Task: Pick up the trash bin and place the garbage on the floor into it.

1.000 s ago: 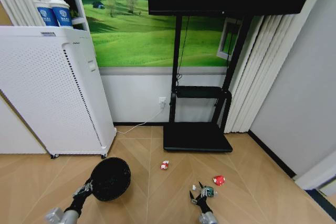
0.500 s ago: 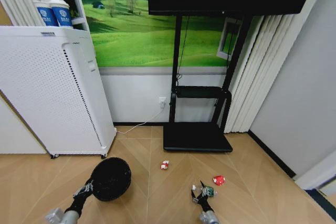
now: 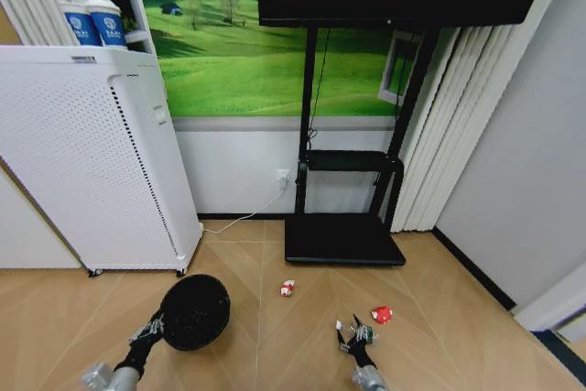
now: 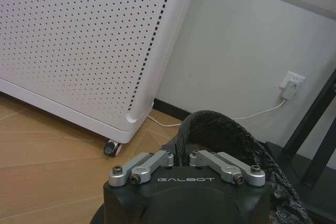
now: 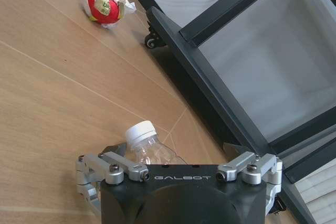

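The black trash bin [image 3: 194,310] stands on the wood floor at lower left, and my left gripper [image 3: 151,328] is shut on its near rim. The left wrist view shows the left gripper [image 4: 181,157] pinching the black liner at the trash bin [image 4: 226,135] edge. My right gripper [image 3: 355,340] is low over the floor, open, with the small clear bottle [image 5: 143,139] lying between its fingers, white cap pointing away. A red lump [image 3: 382,314] lies just right of it. A red-and-white wrapper [image 3: 287,288] [image 5: 104,7] lies farther off, near the stand.
A tall white perforated appliance [image 3: 87,162] on casters stands at the left wall. A black TV stand base [image 3: 343,240] [image 5: 220,77] sits on the floor just beyond the litter. A white cable [image 3: 245,215] runs from the wall socket. Open floor lies between bin and bottle.
My right gripper has shifted a little to the right and settled over the bottle, its green label still showing. The left gripper and bin have held still.
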{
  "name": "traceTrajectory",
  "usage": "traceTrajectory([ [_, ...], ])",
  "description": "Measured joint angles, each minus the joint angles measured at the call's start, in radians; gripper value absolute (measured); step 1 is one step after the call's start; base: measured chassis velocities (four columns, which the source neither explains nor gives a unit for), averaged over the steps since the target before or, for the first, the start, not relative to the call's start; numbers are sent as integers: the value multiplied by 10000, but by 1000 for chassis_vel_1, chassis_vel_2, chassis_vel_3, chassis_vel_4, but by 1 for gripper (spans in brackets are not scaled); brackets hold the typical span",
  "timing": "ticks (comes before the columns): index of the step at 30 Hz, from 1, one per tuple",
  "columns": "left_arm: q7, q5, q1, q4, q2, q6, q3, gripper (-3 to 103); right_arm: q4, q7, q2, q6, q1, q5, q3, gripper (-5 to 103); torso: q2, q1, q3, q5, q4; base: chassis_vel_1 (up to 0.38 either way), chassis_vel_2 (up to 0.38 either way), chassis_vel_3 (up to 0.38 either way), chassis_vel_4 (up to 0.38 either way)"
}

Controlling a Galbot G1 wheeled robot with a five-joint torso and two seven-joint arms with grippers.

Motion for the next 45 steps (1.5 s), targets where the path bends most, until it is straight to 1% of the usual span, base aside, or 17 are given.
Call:
traceTrajectory([
  [37, 64, -50, 125, -13, -38, -61, -64, 7, -503, 30, 316, -218, 111, 49, 244, 100, 1, 0, 0, -1, 1, 0, 0, 0, 0],
  [38, 67, -50, 125, 4, -40, -69, -68, 7, -521, 32, 334, -225, 111, 49, 236, 102, 1, 0, 0, -1, 0, 0, 0, 0, 0],
  [41, 75, -44, 134, 14, -51, -75, -71, 7, -573, 53, 399, -282, 119, 68, 221, 97, 1, 0, 0, -2, -1, 0, 0, 0, 0],
  [45, 82, -32, 141, 23, -69, -79, -72, 7, -662, 67, 499, -340, 179, 89, 171, 94, 1, 0, -1, -3, -1, 0, 0, 0, 0],
])
